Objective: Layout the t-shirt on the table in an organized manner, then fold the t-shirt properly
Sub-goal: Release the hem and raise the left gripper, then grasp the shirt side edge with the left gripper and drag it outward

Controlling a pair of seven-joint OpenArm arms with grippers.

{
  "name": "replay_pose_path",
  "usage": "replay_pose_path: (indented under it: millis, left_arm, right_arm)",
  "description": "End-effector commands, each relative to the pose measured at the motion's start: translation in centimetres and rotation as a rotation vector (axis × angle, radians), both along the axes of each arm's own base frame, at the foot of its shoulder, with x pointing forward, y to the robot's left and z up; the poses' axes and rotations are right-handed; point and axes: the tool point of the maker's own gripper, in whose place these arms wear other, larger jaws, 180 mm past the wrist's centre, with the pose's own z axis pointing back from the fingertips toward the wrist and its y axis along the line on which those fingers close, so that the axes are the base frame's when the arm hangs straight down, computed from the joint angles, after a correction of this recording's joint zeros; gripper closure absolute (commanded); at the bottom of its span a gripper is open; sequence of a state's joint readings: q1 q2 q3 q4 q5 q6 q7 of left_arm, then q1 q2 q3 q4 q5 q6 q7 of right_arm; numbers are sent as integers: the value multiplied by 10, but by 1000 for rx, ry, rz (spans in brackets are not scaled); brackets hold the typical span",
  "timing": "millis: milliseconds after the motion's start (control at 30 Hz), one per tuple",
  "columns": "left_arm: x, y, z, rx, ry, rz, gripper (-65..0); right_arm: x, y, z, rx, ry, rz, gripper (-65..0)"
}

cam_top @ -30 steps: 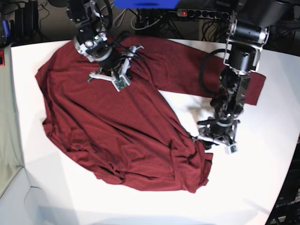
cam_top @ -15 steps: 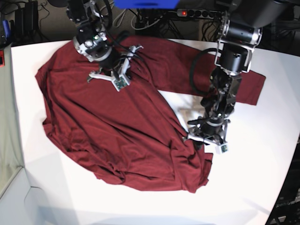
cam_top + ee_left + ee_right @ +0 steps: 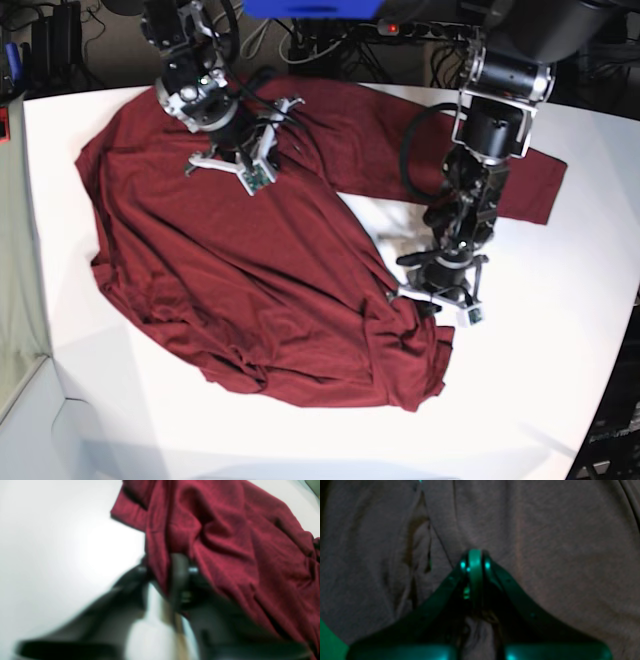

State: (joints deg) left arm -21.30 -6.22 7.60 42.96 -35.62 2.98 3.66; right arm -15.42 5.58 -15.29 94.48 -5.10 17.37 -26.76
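Observation:
The maroon t-shirt [image 3: 250, 290] lies spread and wrinkled over the left and middle of the white table [image 3: 540, 380]. One sleeve [image 3: 530, 190] reaches out to the right. My left gripper [image 3: 418, 298] is low at the shirt's right edge. In the left wrist view, blurred, this gripper [image 3: 162, 580] is closing on a fold of the t-shirt [image 3: 237, 542]. My right gripper [image 3: 240, 165] is raised above the table at the shirt's upper part. The right wrist view shows its tips [image 3: 475, 557] shut, with creased cloth [image 3: 557, 530] bunched between the fingers.
A power strip and cables [image 3: 430, 28] lie behind the table's far edge. A grey-green surface [image 3: 15, 280] borders the table on the left. The table's dark rim [image 3: 610, 420] runs along the right. Bare tabletop [image 3: 50, 542] lies beside the fold.
My left arm has moved left toward the shirt's right edge, and its jaws are closing on the fabric. The right arm and the rest of the shirt have not moved.

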Motion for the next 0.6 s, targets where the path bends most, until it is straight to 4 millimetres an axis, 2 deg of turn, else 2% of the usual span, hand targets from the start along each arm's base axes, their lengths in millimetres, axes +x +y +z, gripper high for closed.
replay_pose_path:
  millis: [0, 167, 300, 367, 500, 567]
  left_arm:
    - [-4, -2, -8, -13, 55, -8, 0]
    - [-3, 1, -6, -18, 50, 0, 0]
    - [9, 20, 35, 12, -63, -1, -2]
    - [12, 37, 62, 20, -137, 21, -2]
    - [7, 69, 100, 23, -235, 80, -2]
    - [-2, 87, 107, 27, -222, 93, -2]
  right_arm:
    - [7, 0, 10, 12, -38, 7, 0]
    - [7, -3, 9, 6, -37, 6, 0]
    - [8, -3, 9, 7, -40, 4, 0]
    - [12, -3, 12, 6, -50, 4, 0]
    - [14, -4, 13, 5, -54, 3, 0]
    - [15, -4, 13, 5, -56, 3, 0]
